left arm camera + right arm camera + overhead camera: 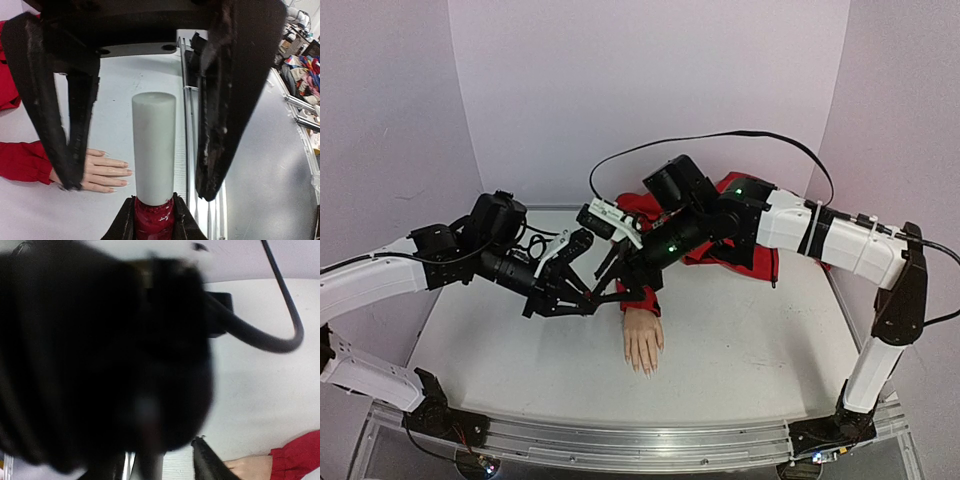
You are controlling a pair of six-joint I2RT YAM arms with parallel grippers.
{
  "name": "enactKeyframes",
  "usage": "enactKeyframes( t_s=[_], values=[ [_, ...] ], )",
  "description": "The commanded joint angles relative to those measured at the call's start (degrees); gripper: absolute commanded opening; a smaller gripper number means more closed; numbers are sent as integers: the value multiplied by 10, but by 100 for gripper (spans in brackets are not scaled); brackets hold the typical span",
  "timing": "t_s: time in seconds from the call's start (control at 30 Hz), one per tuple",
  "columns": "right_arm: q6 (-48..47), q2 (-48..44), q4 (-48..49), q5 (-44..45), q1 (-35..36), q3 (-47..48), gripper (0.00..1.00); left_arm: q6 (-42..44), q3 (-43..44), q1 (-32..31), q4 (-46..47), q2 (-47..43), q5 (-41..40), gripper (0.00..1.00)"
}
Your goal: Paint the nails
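The left gripper's (153, 209) jaws were clamped on the dark-red body of a small polish bottle (150, 223), holding it so that its tall white cap (154, 145) stuck straight out from the jaws. The right gripper (140, 190) met it from the opposite side. Its jaws stood apart, one black finger (55, 115) on each side of the cap, with a gap visible between each finger and the cap. In the left wrist view they did not touch it.

The left arm (380, 275) reached in low from the left edge of the counter (750, 340), its forearm roughly level and its wrist aimed toward the middle. The right arm (840, 235) came across from the right with its elbow high. Its forearm passed over a heap of red cloth (750, 250) and sloped down toward the other gripper. A black cable (720, 135) arched above it. The right wrist view was mostly filled by a blurred black mass, so it showed nothing of the grip.

The mannequin hand (643, 340) lay flat on the counter, palm down, just in front of the two grippers, with its red sleeve (640, 298) under them. Its fingers pointed toward the near edge. The nails (128, 172) sat at those fingertips and looked pale. They were below and to one side of the bottle, apart from both grippers and from the cap.
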Motion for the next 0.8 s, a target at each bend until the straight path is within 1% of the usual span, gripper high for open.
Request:
enactKeyframes(
  t_s=[0.0, 0.07, 0.13, 0.2, 0.27, 0.33, 0.43, 0.6, 0.7, 0.77],
  values=[
    [131, -34, 25, 156, -3, 4, 77, 4, -1, -1, 67, -51, -109, 0],
    [189, -36, 35, 188, -3, 8, 85, -2, -17, -2, 92, -68, -164, 0],
    [257, -42, 72, 187, -3, -2, 88, -7, -22, -5, 101, -75, -231, 0],
    [336, -46, 117, 197, -4, -20, 89, -13, -26, -7, 112, -78, -288, 0],
    [396, -47, 149, 200, -3, -30, 89, -17, -27, -7, 119, -78, -332, 0],
    [434, -45, 164, 192, -3, -29, 88, -15, -24, -10, 120, -75, -366, 0],
    [460, -37, 165, 215, -3, -10, 87, -18, -19, -14, 120, -70, -402, 0],
    [486, -8, 152, 233, -3, 26, 80, -23, -10, -24, 121, -56, -439, 0],
    [492, 11, 148, 242, -3, 46, 75, -22, -5, -30, 121, -48, -446, 0],
    [491, 23, 143, 241, -3, 62, 67, -23, -3, -32, 121, -45, -450, 0]
  ],
)
